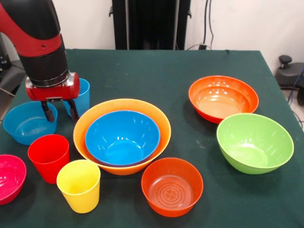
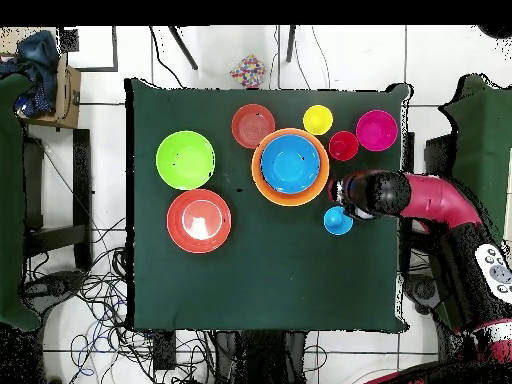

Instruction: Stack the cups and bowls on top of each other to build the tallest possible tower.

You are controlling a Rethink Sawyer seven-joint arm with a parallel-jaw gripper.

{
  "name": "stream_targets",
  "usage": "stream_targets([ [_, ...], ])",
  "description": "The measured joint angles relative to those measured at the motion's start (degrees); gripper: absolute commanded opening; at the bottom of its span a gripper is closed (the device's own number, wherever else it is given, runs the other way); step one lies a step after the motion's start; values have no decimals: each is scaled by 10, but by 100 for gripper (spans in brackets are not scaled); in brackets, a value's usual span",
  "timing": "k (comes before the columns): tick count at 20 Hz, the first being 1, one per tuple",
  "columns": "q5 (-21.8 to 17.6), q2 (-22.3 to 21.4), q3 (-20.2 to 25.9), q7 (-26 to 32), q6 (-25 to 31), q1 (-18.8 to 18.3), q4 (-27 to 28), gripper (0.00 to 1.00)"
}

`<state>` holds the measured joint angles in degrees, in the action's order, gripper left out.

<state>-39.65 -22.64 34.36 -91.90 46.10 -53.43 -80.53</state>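
Note:
The tower is a pale orange bowl [image 1: 90, 118] with a blue bowl [image 1: 122, 137] nested in it, at the table's middle. My gripper [image 1: 60, 112] is open and empty. It hangs low to the left of the tower, between the small light blue bowl [image 1: 26, 124] and the light blue cup [image 1: 85, 95]. Its left finger is by that bowl's rim. The red cup [image 1: 49, 156] and yellow cup [image 1: 79, 186] stand upright in front. The magenta bowl [image 1: 9, 176] is at the left edge. In the overhead view the arm hides the small light blue bowl.
Two red-orange bowls [image 1: 172, 186] [image 1: 223, 97] and a lime green bowl [image 1: 254, 142] sit apart on the right half of the green table [image 1: 156, 71]. In the overhead view the tower [image 2: 265, 182] is centre right, with the green bowl [image 2: 185, 159] to its left.

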Motion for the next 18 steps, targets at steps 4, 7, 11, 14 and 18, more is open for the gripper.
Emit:
stream_targets([
  [4, -8, 1, 0, 0, 0, 0, 0, 100],
  [7, -14, 1, 0, 0, 0, 0, 0, 100],
  [11, -22, 1, 0, 0, 0, -3, -1, 0],
  [14, -23, 1, 0, 0, -1, -6, -2, 0],
  [18, -24, 1, 7, 0, -4, -19, -12, 0],
])
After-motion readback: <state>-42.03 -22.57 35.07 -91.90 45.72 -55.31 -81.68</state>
